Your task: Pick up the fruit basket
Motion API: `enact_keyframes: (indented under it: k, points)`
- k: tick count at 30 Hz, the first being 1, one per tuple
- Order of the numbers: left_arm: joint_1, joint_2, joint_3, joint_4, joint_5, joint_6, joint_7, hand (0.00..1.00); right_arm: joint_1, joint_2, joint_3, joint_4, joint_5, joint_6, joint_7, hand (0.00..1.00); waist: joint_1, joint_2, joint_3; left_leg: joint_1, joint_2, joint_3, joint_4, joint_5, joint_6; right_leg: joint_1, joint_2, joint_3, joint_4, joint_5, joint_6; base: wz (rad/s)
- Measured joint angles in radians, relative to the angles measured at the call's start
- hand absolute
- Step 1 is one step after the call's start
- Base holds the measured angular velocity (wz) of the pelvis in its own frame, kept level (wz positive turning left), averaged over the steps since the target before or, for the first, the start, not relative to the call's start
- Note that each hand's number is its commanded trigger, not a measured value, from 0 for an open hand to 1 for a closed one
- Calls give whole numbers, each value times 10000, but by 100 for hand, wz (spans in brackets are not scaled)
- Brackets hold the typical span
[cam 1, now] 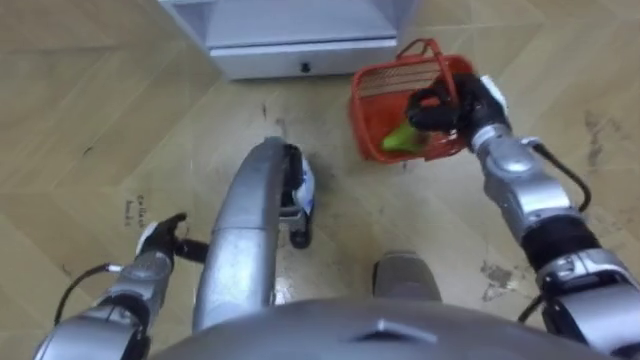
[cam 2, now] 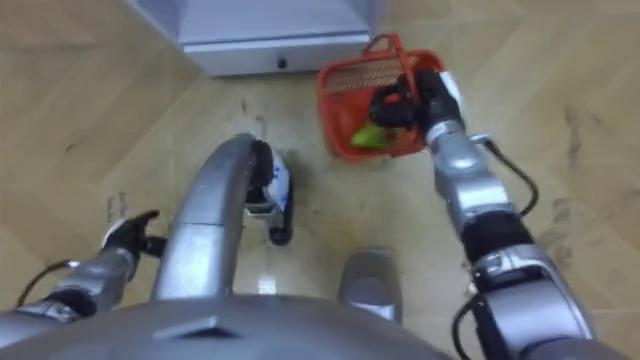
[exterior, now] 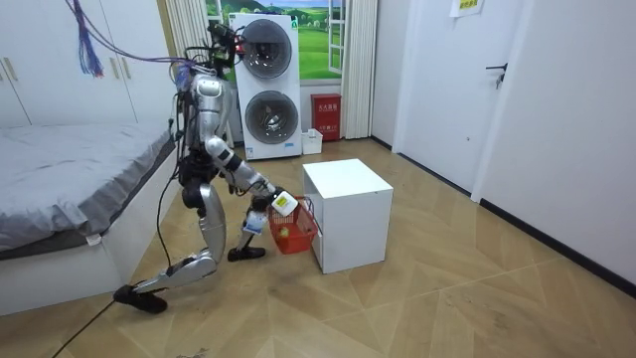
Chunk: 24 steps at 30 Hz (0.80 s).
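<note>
fruit basket: i'm seeing the red fruit basket (cam 1: 372,88) sitting low at the wood floor (cam 1: 90,120), just beside the front corner of the white cabinet (cam 1: 300,45). whether it's resting on the floor or hanging just clear of it, i can't tell.
contents: a green fruit (cam 1: 402,138) is lying in the bottom, against the wall nearest me.
right hand: my right hand (cam 1: 440,108) is reaching over the basket's right side. its dark fingers are curling round the handle (cam 1: 436,44) where that comes down toward the rim, so i'm reading it as grasping the basket.
left hand: my left hand (cam 1: 160,238) is hanging low at my left side, well apart from the basket, fingers relaxed and holding nothing.
stance: in the room view i'm lunging deep, one knee forward, leaning toward the cabinet.
handling: i'm judging it to be a light, thin-walled mesh basket, stiff enough to be keeping its shape. the handle is probably pivoting, and the loose fruit is going to roll if the basket is tipping.
where to hold: i'm favouring the middle of the handle's arch, so the basket is hanging level. a grip low by the rim is likely going to tilt it toward the far side.
</note>
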Motion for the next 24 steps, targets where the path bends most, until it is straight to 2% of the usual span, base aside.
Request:
enact_keyframes:
  k: [1, 3, 4, 6, 7, 9, 11, 13, 14, 16, 18, 20, 22, 23, 24]
  points:
    - [90, 0, 111, 14, 99, -8, 78, 0, 135, 3, -2, -212, -177, -81, 27, 100, 17, 1, 0, 393, 2, -79, -407, 105, -79, 30, -32, -125, -362, 9, -7, -46]
    - [508, 185, 462, -26, 283, 22, 127, 0, 699, -19, -26, -985, -565, -452, 71, 100, 70, -4, -3, 1785, 8, -585, -1754, 544, -503, 101, -162, -798, -2459, 226, -133, -48]
    - [715, 356, 455, -95, 375, 46, 111, 0, 1127, -80, -58, -1511, -599, -586, 69, 100, -5, -37, -31, 2292, 23, -732, -2237, 742, -712, 283, -3, -1062, -3050, 440, -30, -24]
    - [980, 538, 462, -294, 602, 103, 96, 0, 1554, -235, -96, -2128, -585, -605, 152, 100, 7, -69, -77, 2676, 192, -749, -2789, 1007, -934, 678, 277, -1267, -3914, 723, -45, -13]
    - [1044, 549, 471, -353, 668, 162, 94, 0, 1616, -259, -116, -2245, -585, -602, 198, 100, 5, -58, -70, 2776, 244, -759, -2970, 1052, -1007, 791, 360, -1339, -4201, 765, -61, -16]
    - [1482, 485, 492, -930, 865, 426, 86, 0, 1953, -284, -261, -2838, -662, -475, 480, 100, -19, -44, -70, 3026, 429, -786, -3621, 1424, -1217, 1144, 523, -1638, -5167, 827, -129, -5]
    - [1909, 444, 510, -1316, 1081, 425, 86, 0, 2209, -284, -278, -3342, -701, -456, 758, 100, -23, -54, -76, 3236, 487, -767, -4044, 1686, -1373, 1326, 560, -1821, -5582, 874, -212, -2]
    - [2192, 437, 558, -1526, 1425, 425, 88, 0, 2450, -302, -319, -3744, -711, -456, 990, 100, -62, -47, -79, 3475, 538, -750, -4422, 1976, -1464, 1571, 679, -1848, -5933, 975, -389, 5]
    - [2338, 434, 650, -1589, 1507, 414, 91, 0, 2559, -345, -328, -3899, -714, -456, 1142, 100, -45, -27, -91, 3631, 671, -721, -4581, 2077, -1518, 1728, 832, -1825, -6155, 1085, -525, -4]
    - [2532, 435, 768, -1581, 1525, 423, 90, 0, 2556, -364, -329, -3928, -766, -449, 1389, 100, -37, -23, -106, 3886, 857, -741, -4825, 2172, -1668, 2026, 1067, -1815, -6560, 1250, -655, -8]
    - [2693, 436, 850, -1583, 1699, 437, 81, 0, 2561, -404, -353, -4069, -874, -450, 1585, 100, -69, -17, -119, 4076, 1050, -767, -4871, 2274, -1686, 2459, 1297, -1795, -7081, 1439, -823, 0]
    - [2732, 436, 863, -1590, 1714, 465, 64, 0, 2557, -401, -355, -4185, -950, -451, 1685, 100, -57, -13, -119, 4178, 1200, -761, -4720, 2286, -1675, 2817, 1442, -1750, -7476, 1574, -893, 0]
    - [2774, 437, 886, -1590, 1713, 496, 18, 0, 2523, -379, -350, -4225, -950, -452, 1843, 100, -4, 12, -93, 4083, 1362, -712, -4107, 2323, -1596, 3299, 1643, -1440, -7840, 1708, -979, 10]
    - [2769, 377, 895, -1589, 1720, 499, -38, 0, 2630, -378, -482, -4277, -910, -477, 1883, 100, -96, -58, -43, 3712, 963, -572, -4025, 2101, -1462, 3638, 1670, -832, -8007, 1720, -1019, 66]
    - [2710, 162, 825, -1877, 1719, 493, -110, 0, 2723, -606, -738, -4311, -885, -471, 1857, 100, -78, 35, -175, 3516, 521, -110, -5071, 2481, -1032, 3544, 1632, -733, -7833, 1712, -997, 74]
